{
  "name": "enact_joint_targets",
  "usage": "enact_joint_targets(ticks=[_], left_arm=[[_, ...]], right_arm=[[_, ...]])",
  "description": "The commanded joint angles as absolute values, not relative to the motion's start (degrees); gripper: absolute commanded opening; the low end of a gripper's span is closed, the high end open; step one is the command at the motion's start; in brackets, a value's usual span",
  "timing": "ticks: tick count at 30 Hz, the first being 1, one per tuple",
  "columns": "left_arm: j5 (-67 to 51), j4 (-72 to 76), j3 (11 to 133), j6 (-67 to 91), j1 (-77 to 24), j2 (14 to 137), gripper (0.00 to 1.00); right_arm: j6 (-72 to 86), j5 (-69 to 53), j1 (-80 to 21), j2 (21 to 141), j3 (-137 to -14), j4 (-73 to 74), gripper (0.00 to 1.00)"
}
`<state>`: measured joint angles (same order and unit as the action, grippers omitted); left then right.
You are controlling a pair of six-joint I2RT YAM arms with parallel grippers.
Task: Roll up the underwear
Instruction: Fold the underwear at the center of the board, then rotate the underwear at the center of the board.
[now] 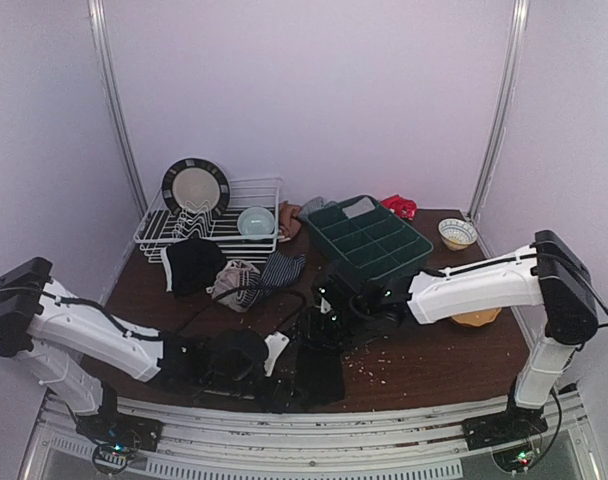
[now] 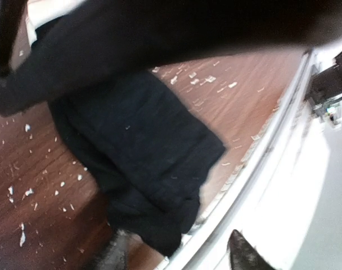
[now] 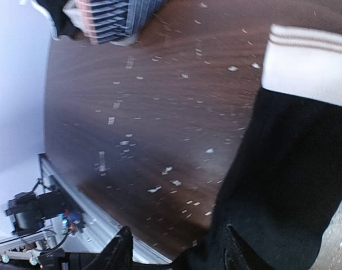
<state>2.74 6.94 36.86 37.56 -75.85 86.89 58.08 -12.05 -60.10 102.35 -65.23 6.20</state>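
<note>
A black underwear [image 1: 320,376] with a white waistband lies flat near the table's front edge, between both arms. In the left wrist view its dark cloth [image 2: 137,152] stretches away from my left gripper [image 2: 176,256], whose jaws stand apart with only the cloth's near end between them, not pinched. My left gripper [image 1: 252,360] sits at the garment's left side. My right gripper [image 3: 176,250] is open too, one finger over the black cloth [image 3: 289,185], with the white striped waistband [image 3: 309,64] beyond it. More underwear, black [image 1: 192,262], beige [image 1: 236,280] and navy striped [image 1: 282,268], is piled at the back.
A white dish rack [image 1: 254,238] with a plate [image 1: 195,187] and a bowl [image 1: 255,221] stands back left. A green compartment tray [image 1: 369,240] and a small patterned bowl [image 1: 457,233] are back right. Pale crumbs [image 1: 369,365] litter the wood. The metal front rail [image 2: 261,152] runs close by.
</note>
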Motion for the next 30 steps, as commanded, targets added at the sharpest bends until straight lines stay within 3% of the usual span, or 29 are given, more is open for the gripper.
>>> enact_joint_targets(ticks=[1,7,11,13,17,21,30], left_arm=[[2.25,1.11,35.48,37.82,-75.59,80.55,0.67],[10.09,-10.44,35.33,36.11,-75.38,65.47,0.83],[13.21,-13.88,38.04,33.53,-72.68,63.58,0.84],[9.77,-11.3,39.29,31.71,-68.69,65.8,0.78],[0.73,-7.28,46.27,27.96,-59.45,76.02,0.42],[-0.94,-9.95,61.72,20.22,-57.64,90.36,0.2],[-11.36,-12.53,83.99,15.56,-55.76,113.45,0.05]], right_arm=[[53.77,-11.71,-60.37,95.29,-64.13,7.62,0.54],[48.1,-4.29,-59.65,89.27,-61.66,15.33,0.58],[46.23,-1.33,-59.69,87.7,-59.24,16.53,0.57],[45.41,-1.83,-60.25,86.32,-56.98,14.13,0.53],[44.44,0.37,-63.91,82.38,-49.63,8.02,0.43],[43.44,5.07,-70.65,82.52,-44.93,4.83,0.34],[45.19,10.69,-79.49,87.71,-44.31,3.95,0.32]])
